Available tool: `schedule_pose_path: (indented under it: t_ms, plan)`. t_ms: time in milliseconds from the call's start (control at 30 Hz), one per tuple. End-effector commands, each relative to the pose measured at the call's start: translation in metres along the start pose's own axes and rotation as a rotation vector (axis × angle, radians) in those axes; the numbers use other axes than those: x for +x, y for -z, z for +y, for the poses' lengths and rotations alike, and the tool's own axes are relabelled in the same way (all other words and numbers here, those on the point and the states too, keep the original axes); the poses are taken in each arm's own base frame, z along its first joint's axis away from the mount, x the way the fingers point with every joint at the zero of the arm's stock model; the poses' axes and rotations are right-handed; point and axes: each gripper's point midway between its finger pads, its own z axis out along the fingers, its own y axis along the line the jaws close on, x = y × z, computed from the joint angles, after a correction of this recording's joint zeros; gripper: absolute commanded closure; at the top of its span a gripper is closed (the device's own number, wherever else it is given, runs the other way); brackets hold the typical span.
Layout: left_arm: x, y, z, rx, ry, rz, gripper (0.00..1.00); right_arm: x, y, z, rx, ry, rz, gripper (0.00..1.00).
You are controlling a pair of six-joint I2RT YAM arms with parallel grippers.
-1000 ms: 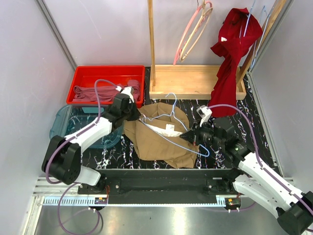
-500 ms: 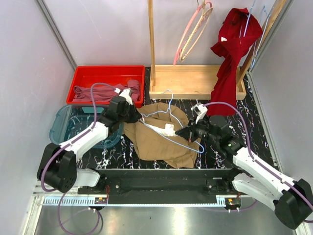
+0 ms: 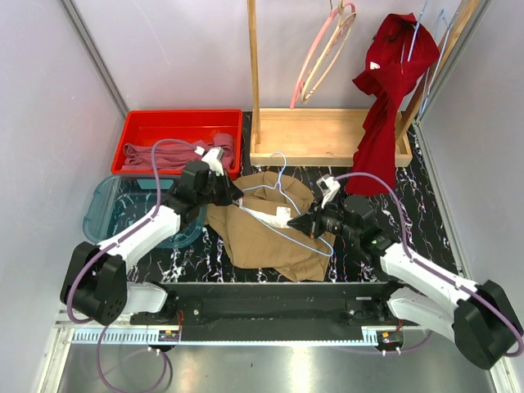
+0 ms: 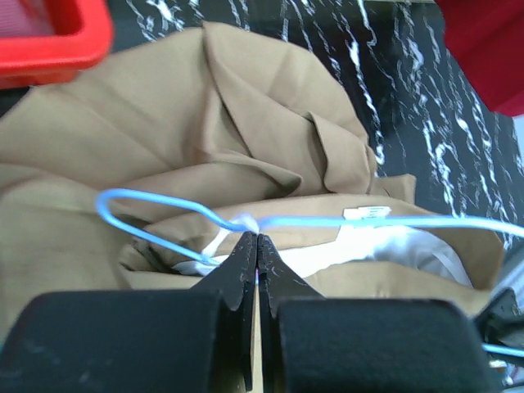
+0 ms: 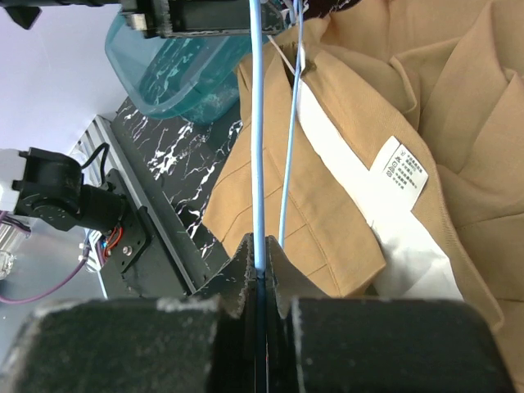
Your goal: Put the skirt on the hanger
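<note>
Skirt (image 3: 258, 241) and hanger (image 5: 257, 123) at the threading step. The skirt is lying crumpled at the middle of the marbled table (image 3: 426, 188), just right of the teal tub (image 3: 94, 209) and near of the wooden rack (image 3: 327, 135). Its waist is turning upward, so the white lining and tag (image 5: 401, 170) are showing. The hanger is stretching across this waist, with its hook pointing toward the far side. The left gripper (image 3: 233, 196) is pressing its jaws together at the left end of the hanger and appears to be pinching it there. The right gripper (image 3: 303, 223) is clamping the opposite end, its jaws meeting around the blue strand in the right wrist view. Holding both ends is probably keeping the thin frame from swinging and letting the arms steer one shoulder into the waist opening. Whether any wire is already sitting inside the cloth is not resolvable, since one strand is disappearing at a fold of the waistband. The task is judged to be under way, with the skirt not yet hanging. The soft cloth is likely to slide off smooth wire, so slow, level motion is advisable.
</note>
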Motion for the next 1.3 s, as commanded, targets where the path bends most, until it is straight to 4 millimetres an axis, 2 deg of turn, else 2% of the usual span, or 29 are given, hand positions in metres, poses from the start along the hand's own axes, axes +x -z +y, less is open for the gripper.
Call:
schedule_pose_path:
  t_ms: [0,67,100,133,167,200,233,267,333,400,533,633,733,767,867,933,967,1000,1033,1100,1167,1267]
  plan:
    - [-0.010,0.008,-0.026,0.128,-0.031,-0.040,1.00,-0.007,-0.014,0.007,-0.058,0.022,-0.057,1.00]
    - [-0.010,0.009,-0.025,0.118,-0.033,-0.035,1.00,-0.006,-0.017,0.006,-0.059,0.019,-0.057,1.00]
    - [-0.007,0.010,-0.016,0.069,-0.035,-0.018,0.93,-0.007,-0.017,0.008,-0.065,0.018,-0.064,1.00]
    - [-0.012,0.013,-0.015,0.047,-0.040,-0.026,0.81,-0.008,-0.017,0.008,-0.065,0.018,-0.069,1.00]
    - [-0.018,0.016,-0.008,-0.006,-0.052,-0.048,0.56,-0.011,-0.015,0.010,-0.069,0.026,-0.083,1.00]
    - [-0.014,0.021,-0.002,-0.043,-0.053,-0.025,0.45,-0.011,-0.014,0.011,-0.070,0.029,-0.085,1.00]
    - [-0.024,0.028,-0.006,-0.047,-0.070,-0.050,0.37,-0.012,-0.012,0.011,-0.069,0.033,-0.094,1.00]
    - [-0.024,0.033,-0.001,-0.082,-0.078,-0.046,0.24,-0.013,-0.009,0.012,-0.067,0.045,-0.107,1.00]
    - [-0.040,0.046,-0.010,-0.080,-0.091,-0.095,0.18,-0.015,-0.006,0.014,-0.070,0.051,-0.118,1.00]
    - [-0.046,0.055,-0.018,-0.058,-0.104,-0.113,0.13,-0.020,0.000,0.018,-0.080,0.067,-0.143,1.00]
    - [-0.065,0.077,-0.047,0.042,-0.143,-0.173,0.09,-0.028,0.011,0.028,-0.105,0.091,-0.190,1.00]
    - [-0.070,0.088,-0.068,0.141,-0.203,-0.179,0.06,-0.033,0.018,0.038,-0.137,0.110,-0.211,1.00]
    - [-0.065,0.095,-0.095,0.298,-0.286,-0.152,0.04,-0.035,0.024,0.051,-0.190,0.124,-0.204,1.00]
    - [-0.057,0.101,-0.111,0.401,-0.332,-0.121,0.03,-0.034,0.026,0.058,-0.218,0.126,-0.188,1.00]
    - [-0.043,0.114,-0.137,0.592,-0.401,-0.066,0.02,-0.031,0.029,0.070,-0.281,0.135,-0.149,1.00]
    - [-0.030,0.121,-0.147,0.696,-0.414,-0.023,0.02,-0.026,0.032,0.079,-0.334,0.140,-0.113,1.00]
    - [-0.033,0.124,-0.152,0.732,-0.427,-0.043,0.02,-0.026,0.033,0.083,-0.350,0.142,-0.103,1.00]
    - [-0.024,0.123,-0.152,0.757,-0.415,-0.029,0.02,-0.024,0.033,0.085,-0.361,0.142,-0.091,1.00]
    - [-0.028,0.129,-0.160,0.809,-0.419,-0.061,0.02,-0.021,0.034,0.088,-0.386,0.143,-0.068,1.00]
    - [-0.015,0.126,-0.159,0.849,-0.399,-0.045,0.02,-0.021,0.035,0.092,-0.403,0.142,-0.054,1.00]
    - [-0.009,0.132,-0.169,0.930,-0.407,-0.048,0.02,-0.019,0.036,0.096,-0.428,0.147,-0.037,1.00]
    - [0.003,0.128,-0.174,0.996,-0.405,-0.015,0.02,-0.018,0.037,0.101,-0.459,0.147,-0.012,1.00]
